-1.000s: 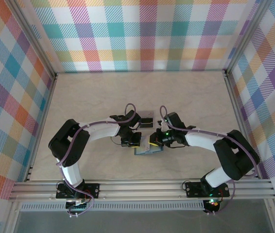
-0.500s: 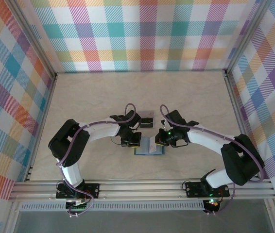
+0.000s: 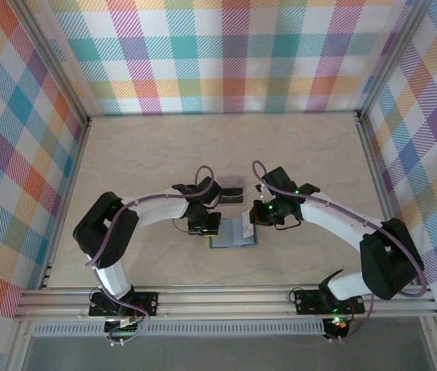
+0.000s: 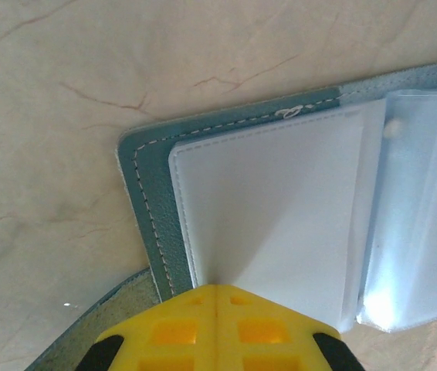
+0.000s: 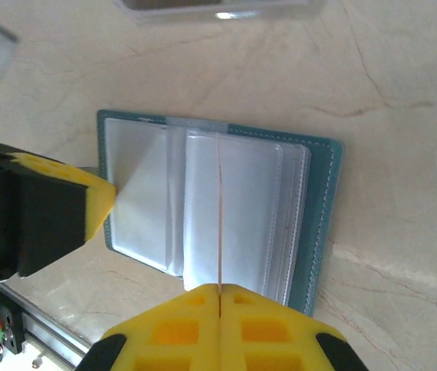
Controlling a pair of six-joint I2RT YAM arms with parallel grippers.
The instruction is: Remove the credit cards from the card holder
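Observation:
The teal card holder [image 3: 234, 236] lies open on the table between both grippers, its pale inner sleeves [image 5: 249, 209] facing up. My left gripper [image 4: 217, 287] is shut, and its yellow tips press on the holder's pale left panel [image 4: 272, 201]; its fingers [image 5: 87, 209] also appear in the right wrist view. My right gripper [image 5: 219, 287] is shut on a thin credit card [image 5: 219, 216], seen edge-on and standing upright over the holder's right side. A clear plastic box with a dark inside stands on the table just beyond the holder.
A clear plastic box on the table [image 5: 218, 6] shows at the top edge of the right wrist view. The aluminium rail [image 3: 226, 297] runs along the near edge. Plaid walls [image 3: 226, 54] close in the back and sides, and bare marbled table [image 3: 226, 147] lies beyond the arms.
My right gripper has drawn slightly up and to the right, and its arm has swung outward. The left gripper and the holder have shifted a little to the left.

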